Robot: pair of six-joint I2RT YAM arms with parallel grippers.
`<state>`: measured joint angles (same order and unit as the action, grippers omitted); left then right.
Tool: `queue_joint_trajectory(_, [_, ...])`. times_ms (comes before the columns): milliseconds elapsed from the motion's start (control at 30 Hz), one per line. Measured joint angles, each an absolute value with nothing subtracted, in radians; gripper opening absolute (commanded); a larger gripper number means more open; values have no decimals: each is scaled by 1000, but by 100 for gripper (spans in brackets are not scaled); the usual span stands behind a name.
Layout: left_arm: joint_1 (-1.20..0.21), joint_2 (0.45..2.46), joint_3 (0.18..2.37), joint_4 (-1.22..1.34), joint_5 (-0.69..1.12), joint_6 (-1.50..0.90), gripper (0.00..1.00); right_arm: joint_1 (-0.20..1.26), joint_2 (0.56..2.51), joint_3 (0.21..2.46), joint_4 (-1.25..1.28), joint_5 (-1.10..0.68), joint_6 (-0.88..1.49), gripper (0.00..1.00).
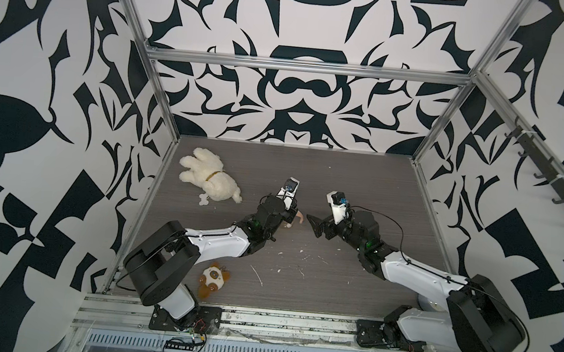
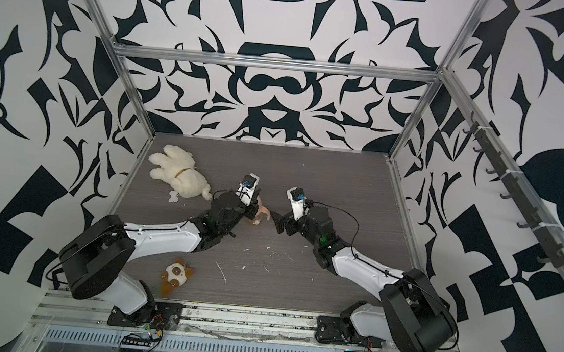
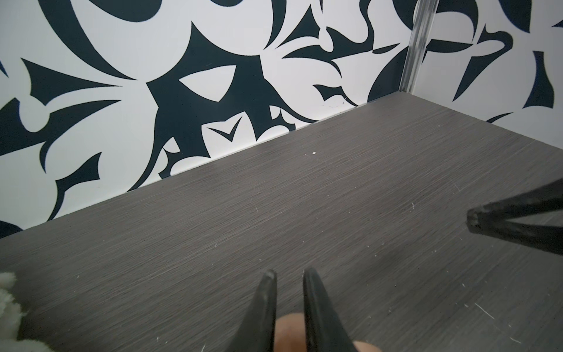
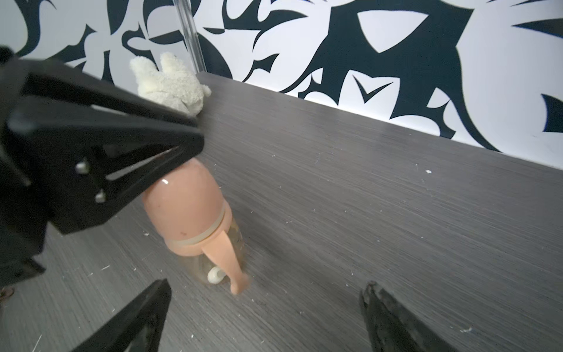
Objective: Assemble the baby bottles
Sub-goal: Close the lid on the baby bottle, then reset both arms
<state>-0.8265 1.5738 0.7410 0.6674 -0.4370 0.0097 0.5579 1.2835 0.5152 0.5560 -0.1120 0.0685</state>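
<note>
The baby bottle stands on the grey table near the middle, between my two arms. In the right wrist view its peach dome cap sits over a cream collar. A peach handle hangs down beside the amber body. My left gripper is shut on the top of the cap, and the cap shows between the fingers in the left wrist view. My right gripper is open just right of the bottle, nothing between its fingers. In both top views only a bit of peach shows past the left wrist.
A white plush dog lies at the back left of the table. A small brown-and-white plush toy lies front left, near the left arm's base. Patterned walls with metal frame posts close in three sides. White crumbs dot the table.
</note>
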Motion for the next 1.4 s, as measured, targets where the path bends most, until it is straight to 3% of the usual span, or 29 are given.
queue_joint_trajectory(300, [-829, 1578, 741, 683, -426, 17, 24, 549, 1251, 527, 517, -90, 79, 99])
queue_joint_trajectory(367, [-829, 1560, 741, 651, -425, 20, 34, 549, 1251, 527, 515, -88, 79, 99])
queue_joint_trajectory(433, [-828, 1542, 742, 600, -424, 27, 57, 549, 1251, 527, 509, -88, 79, 99])
queue_joint_trajectory(533, [-825, 1534, 744, 488, -427, 31, 78, 549, 1252, 527, 499, -82, 79, 99])
queue_joint_trajectory(633, [-822, 1534, 760, 399, -427, 49, 91, 549, 1252, 527, 484, -73, 78, 99])
queue_joint_trajectory(733, [-811, 1534, 810, 348, -410, 61, 97, 549, 1251, 527, 463, -61, 75, 99])
queue_joint_trajectory(1100, [-789, 1437, 890, 216, -253, 102, 99, 545, 1178, 527, 383, 27, 52, 99])
queue_joint_trajectory(1300, [-779, 1063, 795, 23, -218, 36, 99, 495, 1049, 567, 187, 206, 37, 99])
queue_joint_trajectory(1400, [-675, 889, 776, -40, -221, -52, 99, 403, 957, 564, 148, 290, 34, 99])
